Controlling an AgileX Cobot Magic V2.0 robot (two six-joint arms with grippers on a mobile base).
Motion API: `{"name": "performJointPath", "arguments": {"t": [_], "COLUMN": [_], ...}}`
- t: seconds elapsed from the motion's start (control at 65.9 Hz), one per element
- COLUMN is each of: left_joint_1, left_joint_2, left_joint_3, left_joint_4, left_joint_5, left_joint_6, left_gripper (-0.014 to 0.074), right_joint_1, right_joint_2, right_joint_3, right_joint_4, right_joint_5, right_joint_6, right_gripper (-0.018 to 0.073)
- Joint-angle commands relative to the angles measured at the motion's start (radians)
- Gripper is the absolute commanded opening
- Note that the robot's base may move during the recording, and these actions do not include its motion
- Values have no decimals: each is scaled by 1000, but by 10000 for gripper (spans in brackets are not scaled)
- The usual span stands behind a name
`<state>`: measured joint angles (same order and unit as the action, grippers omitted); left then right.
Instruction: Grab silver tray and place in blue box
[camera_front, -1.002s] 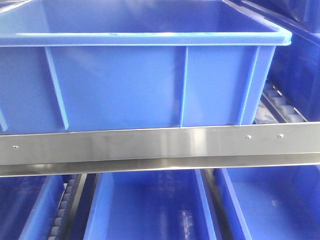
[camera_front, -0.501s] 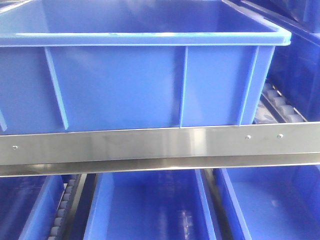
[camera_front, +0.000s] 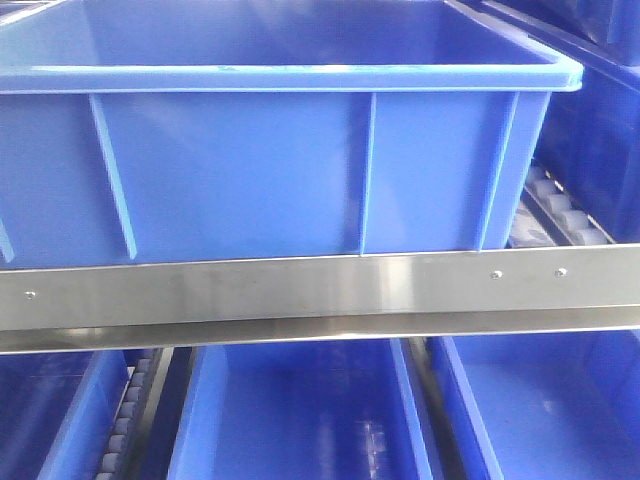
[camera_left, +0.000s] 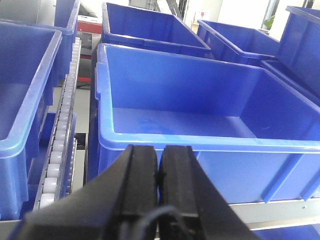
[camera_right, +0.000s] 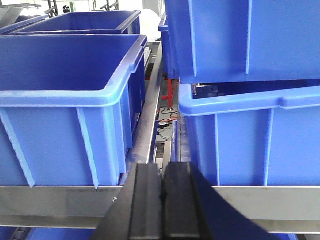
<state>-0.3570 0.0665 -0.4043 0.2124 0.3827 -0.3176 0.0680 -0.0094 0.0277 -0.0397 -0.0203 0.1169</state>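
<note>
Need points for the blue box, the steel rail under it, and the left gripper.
blue box (camera_front: 240, 170), front view, ribbed front wall.
steel rail (camera_front: 300, 290), front view, flat face just below the box.
left gripper (camera_left: 160, 172), left wrist view, seam between the two black fingers, which are pressed together.

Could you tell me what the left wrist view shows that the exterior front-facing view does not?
Only the left wrist view shows the left gripper, shut and holding nothing, the bare inside floor of the blue box, a roller track beside it, and more crates behind. Only the front-facing view shows the narrower blue bins on the level below, under the steel rail. Both show the blue box's ribbed front wall and pale rim resting behind that rail. The silver tray appears in neither.
</note>
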Motion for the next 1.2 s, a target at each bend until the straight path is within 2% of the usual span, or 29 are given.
{"name": "performJointPath", "arguments": {"t": [0.0, 0.486, 0.622, 0.698, 0.729, 0.82, 0.88, 0.926, 1.002, 1.184], "left_joint_1": [1, 1, 11, 51, 84, 177, 248, 298, 347, 360], "left_joint_2": [11, 11, -11, -39, -52, -95, -94, -92, -94, -94], "left_joint_3": [-26, -20, -1, 24, 43, 107, 158, 191, 250, 371], "left_joint_4": [1, 3, 60, -12, -66, -227, -282, -292, -305, -282], "left_joint_5": [-78, -78, -113, -108, -108, -151, -218, -260, -331, -460], "left_joint_6": [3, 3, 26, 176, 259, 396, 403, 403, 403, 389], "left_gripper": [-6, -6, -6, -6, -6, -6, -8, -11, -11, -10], "right_joint_1": [-7, -7, -7, -7, -7, -7, -7, -7, -7, -7], "right_joint_2": [-21, -21, -21, -21, -21, -21, -21, -21, -21, -21], "right_joint_3": [-18, -18, -18, -18, -18, -18, -18, -18, -18, -18], "right_joint_4": [-12, -12, -12, -12, -12, -12, -12, -12, -12, -12], "right_joint_5": [-82, -82, -82, -82, -82, -82, -82, -82, -82, -82], "right_joint_6": [-13, -13, -13, -13, -13, -13, -13, -13, -13, -13], "right_gripper": [57, 57, 57, 57, 57, 57, 57, 57, 57, 57]}}
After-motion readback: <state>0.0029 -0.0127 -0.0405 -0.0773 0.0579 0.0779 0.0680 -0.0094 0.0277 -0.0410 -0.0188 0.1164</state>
